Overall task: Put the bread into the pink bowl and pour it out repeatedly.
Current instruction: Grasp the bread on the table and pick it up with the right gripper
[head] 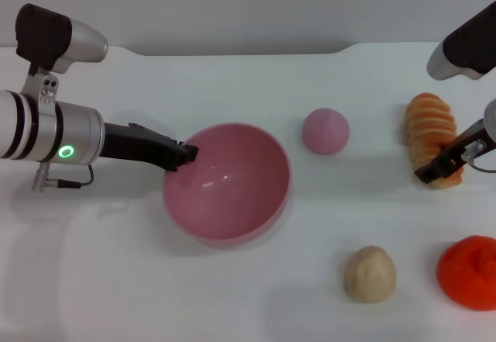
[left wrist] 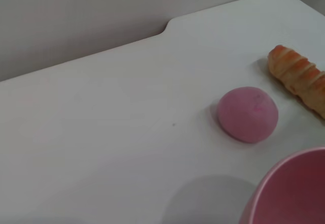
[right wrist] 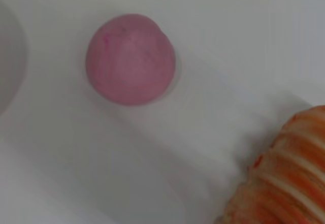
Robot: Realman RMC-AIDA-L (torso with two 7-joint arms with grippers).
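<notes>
The pink bowl (head: 232, 191) stands left of the table's middle, and part of its rim shows in the left wrist view (left wrist: 292, 193). My left gripper (head: 184, 156) reaches in from the left and is shut on the bowl's left rim. The bread (head: 430, 125), orange-and-cream striped, lies on the table at the far right. It also shows in the left wrist view (left wrist: 299, 79) and the right wrist view (right wrist: 284, 183). My right gripper (head: 440, 165) sits over the bread's near end, covering part of it.
A small solid pink dome (head: 325, 131) (left wrist: 248, 114) (right wrist: 130, 59) rests between bowl and bread. A round beige lump (head: 370, 274) and a red-orange blob (head: 469, 272) lie near the front right. The table's back edge meets a grey wall.
</notes>
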